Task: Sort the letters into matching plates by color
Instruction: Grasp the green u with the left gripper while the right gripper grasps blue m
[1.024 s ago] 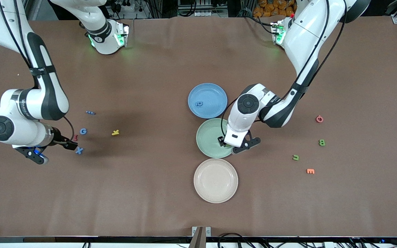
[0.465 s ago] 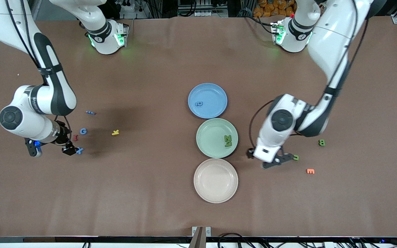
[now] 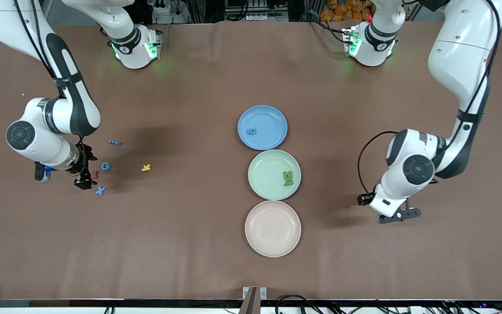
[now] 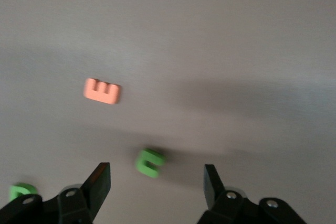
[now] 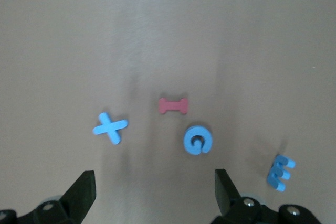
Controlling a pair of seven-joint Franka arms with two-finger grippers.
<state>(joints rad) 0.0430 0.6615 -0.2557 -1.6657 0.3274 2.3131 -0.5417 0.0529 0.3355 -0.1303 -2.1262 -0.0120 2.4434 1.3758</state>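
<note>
In the front view the blue plate [image 3: 262,127] lay farthest from the camera of three plates in a row, with one blue letter in it; the green plate [image 3: 274,175] came next, holding two green letters [image 3: 288,178] near its rim toward the left arm's end, and the cream plate [image 3: 273,228] lay nearest and bare. The left gripper [image 3: 391,216] hung low over the table toward the left arm's end, hiding the letters beneath it, while the right gripper [image 3: 84,175] hovered among a blue G [image 3: 105,166], a blue X [image 3: 100,190], a blue E [image 3: 114,142] and a yellow K [image 3: 146,167] at the right arm's end. Sorting looked partly done, each arm apparently lining up its next pick. In the left wrist view the fingers [image 4: 100,184] stood spread and empty, a green C-like letter [image 4: 149,162] lay on the table between them, an orange E [image 4: 102,91] was a little way off and another green piece [image 4: 22,190] showed at the frame's edge; the next move seemed to call for a straight descent onto the green piece, keeping clear of the orange one. In the right wrist view the fingers [image 5: 83,190] were spread wide with nothing held, with the blue X, blue G and a pink I [image 5: 173,105] lying close together ahead of them, so a blue pick would need care not to nudge the pink one. The brown table [image 3: 190,240] was smooth and matte; cables and metal framing ran along its edges.
</note>
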